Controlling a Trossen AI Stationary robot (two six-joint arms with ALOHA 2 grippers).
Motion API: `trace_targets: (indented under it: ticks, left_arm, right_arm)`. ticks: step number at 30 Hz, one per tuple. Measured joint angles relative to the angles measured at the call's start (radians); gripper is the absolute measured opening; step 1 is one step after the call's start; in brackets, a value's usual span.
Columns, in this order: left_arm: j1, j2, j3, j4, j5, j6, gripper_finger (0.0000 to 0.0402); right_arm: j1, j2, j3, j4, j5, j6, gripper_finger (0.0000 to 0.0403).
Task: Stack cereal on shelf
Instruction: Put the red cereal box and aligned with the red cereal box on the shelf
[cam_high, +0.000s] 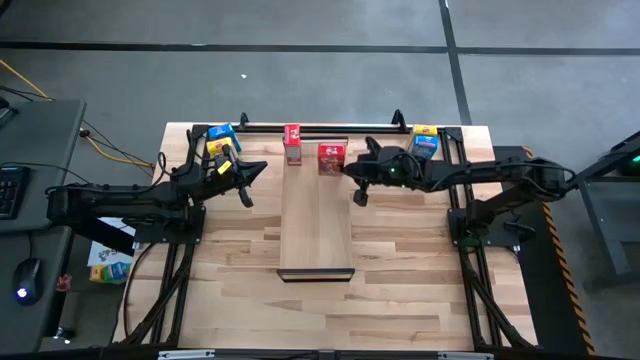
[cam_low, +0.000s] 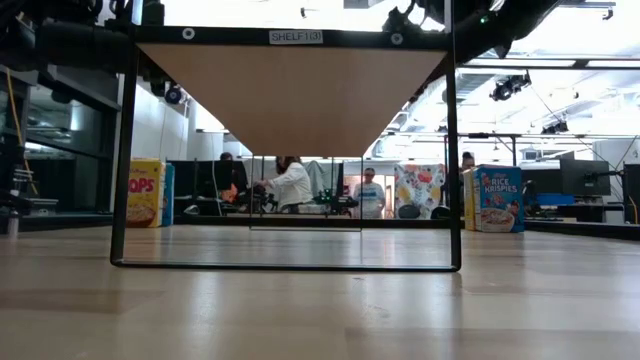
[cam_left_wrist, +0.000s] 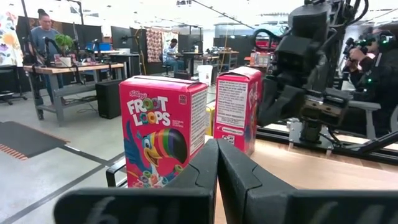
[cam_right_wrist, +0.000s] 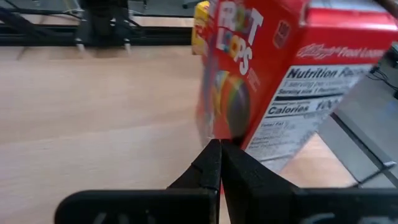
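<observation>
Right claw (cam_high: 352, 172) clenched empty beside the red box (cam_high: 331, 157) on the shelf (cam_high: 315, 225); nudge gently, keep it upright.

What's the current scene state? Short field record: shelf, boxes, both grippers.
shelf: pale board at table centre, dark lip at near end
red boxes: two, upright at shelf's far end
left cluster: blue box, yellow box, off shelf
right cluster: yellow box, blue box, off shelf
left gripper: shut, empty, left of shelf
right gripper: shut, empty, beside right red box
</observation>
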Motion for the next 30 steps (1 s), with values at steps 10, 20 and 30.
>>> trace_targets:
  ticks: [10,20,30]
  left_arm:
    - [0.000,0.000,0.000,0.000,0.000,0.002,0.0000]
    - [0.000,0.000,0.000,0.001,0.000,0.026,0.0000]
    - [0.000,0.000,0.000,0.005,-0.007,0.026,0.0000]
  right_arm:
    - [-0.047,0.000,0.000,0.008,-0.001,0.000,0.0000]
    - [-0.107,0.008,0.000,0.050,-0.002,0.000,0.0000]
    - [-0.130,0.067,0.002,0.156,-0.043,0.026,0.0000]
